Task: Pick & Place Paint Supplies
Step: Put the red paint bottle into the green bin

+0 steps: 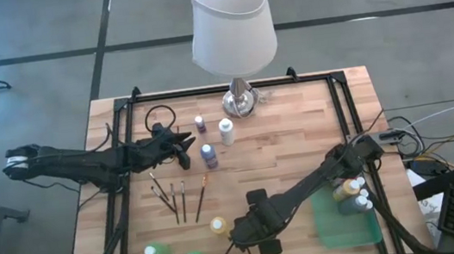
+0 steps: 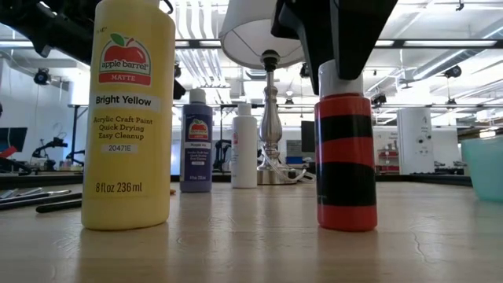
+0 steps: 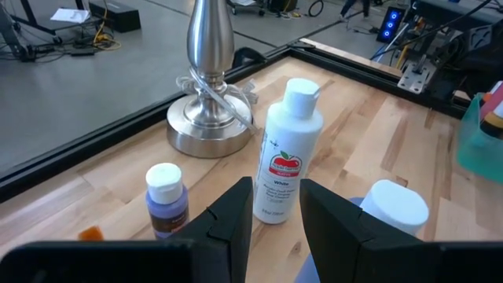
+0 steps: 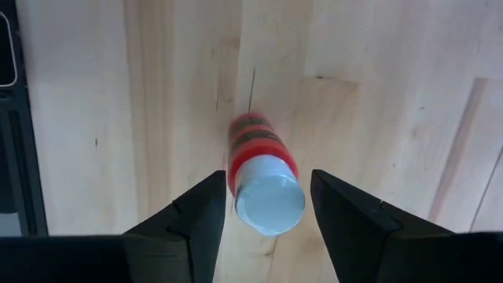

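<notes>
A red bottle with black stripes and a white cap [image 4: 269, 196] stands upright on the wooden table [image 1: 299, 148], also seen in the low view [image 2: 346, 161]. My right gripper [image 4: 269, 212] hangs open over it, pointing down, one finger on each side of the cap with a small gap showing. In the high view this gripper [image 1: 256, 226] hides the bottle. My left gripper [image 3: 277, 236] waits open at the table's left [image 1: 185, 149], facing a white bottle [image 3: 284, 157], a small purple bottle [image 3: 167, 196] and a blue bottle [image 1: 209, 155].
A yellow bottle [image 1: 218, 225] stands just left of my right gripper, with two green bottles [image 1: 156, 252] near the front edge. Several paintbrushes [image 1: 175, 198] lie at centre left. The green tray [image 1: 348, 232] at front right holds bottles. The lamp [image 1: 233, 31] stands at the far edge.
</notes>
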Robot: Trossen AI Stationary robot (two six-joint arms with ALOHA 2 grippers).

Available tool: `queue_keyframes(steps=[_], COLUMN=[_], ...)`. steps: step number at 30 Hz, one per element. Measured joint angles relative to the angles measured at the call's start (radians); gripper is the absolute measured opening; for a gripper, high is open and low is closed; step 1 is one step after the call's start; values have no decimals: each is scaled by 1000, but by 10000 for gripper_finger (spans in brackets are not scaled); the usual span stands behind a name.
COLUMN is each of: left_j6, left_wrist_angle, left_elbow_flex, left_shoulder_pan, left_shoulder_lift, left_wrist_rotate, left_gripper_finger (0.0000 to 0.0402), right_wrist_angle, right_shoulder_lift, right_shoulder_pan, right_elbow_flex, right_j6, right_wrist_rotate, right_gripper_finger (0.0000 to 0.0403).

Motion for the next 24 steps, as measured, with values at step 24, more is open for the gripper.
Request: queue_keyframes(steps=[24], left_j6=[0], left_wrist_angle=[-9], left_elbow_flex=[0], left_shoulder_pan=[0], left_shoulder_lift=[0], left_wrist_rotate=[0], left_gripper_finger=[113], right_wrist_angle=[3], right_shoulder_lift=[-2], right_shoulder_pan=[0], right_elbow_flex=[-26], right_j6=[-4], right_wrist_rotate=[-4], right_gripper_finger=[121])
